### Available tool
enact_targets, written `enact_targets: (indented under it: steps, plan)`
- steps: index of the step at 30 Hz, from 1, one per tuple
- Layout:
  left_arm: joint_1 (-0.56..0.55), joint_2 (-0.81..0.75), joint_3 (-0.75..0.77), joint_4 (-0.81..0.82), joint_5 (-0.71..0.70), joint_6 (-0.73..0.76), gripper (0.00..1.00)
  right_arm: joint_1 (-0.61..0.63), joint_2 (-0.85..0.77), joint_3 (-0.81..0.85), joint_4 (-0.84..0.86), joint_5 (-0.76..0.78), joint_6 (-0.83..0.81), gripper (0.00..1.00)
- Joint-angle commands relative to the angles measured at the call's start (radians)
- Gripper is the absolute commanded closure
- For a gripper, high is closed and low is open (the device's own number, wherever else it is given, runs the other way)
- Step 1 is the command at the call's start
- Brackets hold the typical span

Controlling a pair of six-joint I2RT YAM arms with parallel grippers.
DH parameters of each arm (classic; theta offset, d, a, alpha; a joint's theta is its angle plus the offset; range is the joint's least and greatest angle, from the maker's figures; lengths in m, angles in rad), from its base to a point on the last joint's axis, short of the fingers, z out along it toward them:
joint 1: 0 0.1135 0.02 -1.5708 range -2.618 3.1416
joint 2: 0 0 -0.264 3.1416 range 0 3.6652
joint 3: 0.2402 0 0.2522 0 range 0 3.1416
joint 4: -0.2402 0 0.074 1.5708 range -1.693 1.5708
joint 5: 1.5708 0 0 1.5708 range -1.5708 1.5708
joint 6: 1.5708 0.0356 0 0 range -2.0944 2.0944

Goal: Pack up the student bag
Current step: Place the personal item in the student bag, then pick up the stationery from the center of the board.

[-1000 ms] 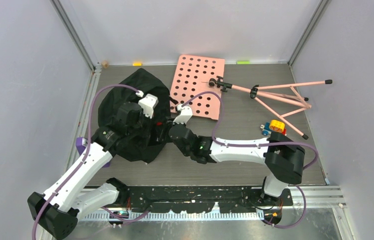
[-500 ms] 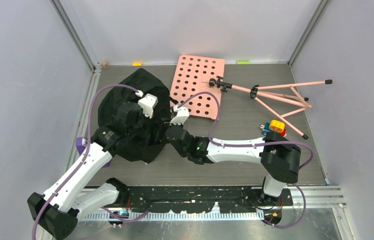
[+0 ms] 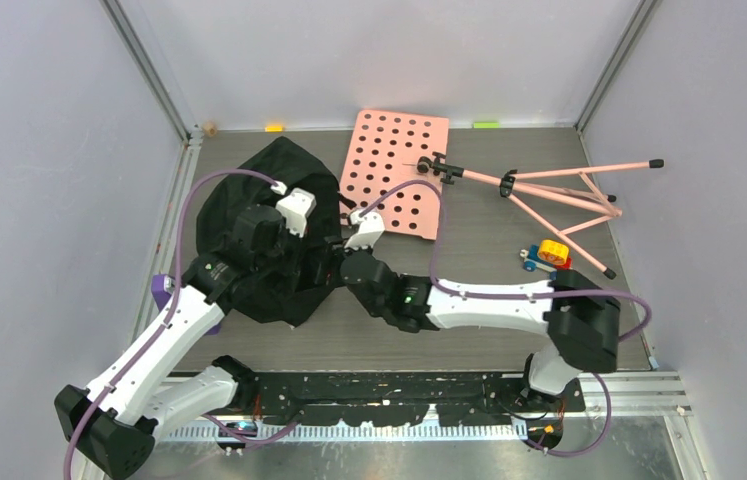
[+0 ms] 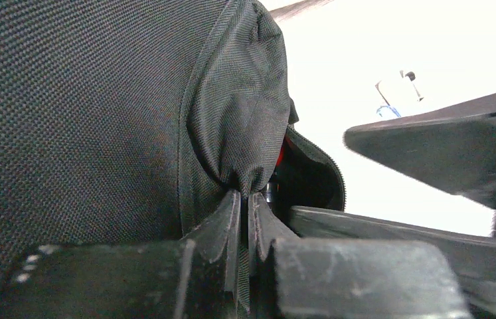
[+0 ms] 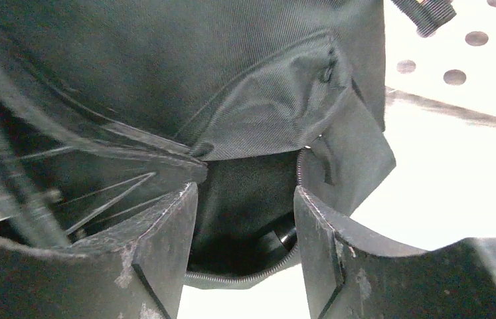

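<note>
The large black soft fabric student bag (image 3: 249,195) is lying on the left half of the dark wood-grain desk (image 3: 471,352), close to its left edge. Its long axis is running from the far edge toward the near edge, leaning slightly, with a narrower end pointing at the far edge. Its zipped mouth is facing right, toward the middle of the desk. The cloth is slumping in soft folds, coarse-woven and matte, and a toothed zip edge (image 5: 232,280) is curving round the dark opening.

The left gripper (image 4: 242,203) is pinching a bunched fold of the bag's fabric, its jaws pressed almost together on the cloth at the rim of the mouth.

The right gripper (image 5: 245,193) is sitting right at that mouth with its jaws standing well apart, one on each side of the gap. Nothing is showing between them. What is lying inside is too dark to tell.

A pink flat board with round holes (image 3: 396,170) is lying just beside the bag, against the far edge.
</note>
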Motion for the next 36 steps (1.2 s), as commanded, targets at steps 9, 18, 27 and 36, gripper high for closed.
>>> enact_targets:
  steps: [9,18,27,36]
  plan:
    - [0.000,-0.013,0.004,0.029,-0.012,0.003,1.00,-0.197,-0.318,-0.107,-0.412,-0.083,-0.031,0.33]
    - [0.000,-0.005,0.003,0.029,-0.014,0.005,1.00,-0.357,-0.215,-0.161,-0.609,-0.235,-0.011,0.25]
    - [0.000,-0.005,0.003,0.027,-0.029,0.008,1.00,-0.357,-0.041,-0.151,-0.518,-0.375,0.019,0.25]
    - [0.000,-0.006,0.003,0.028,-0.037,0.008,1.00,-0.355,0.020,-0.111,-0.545,-0.346,0.022,0.29]
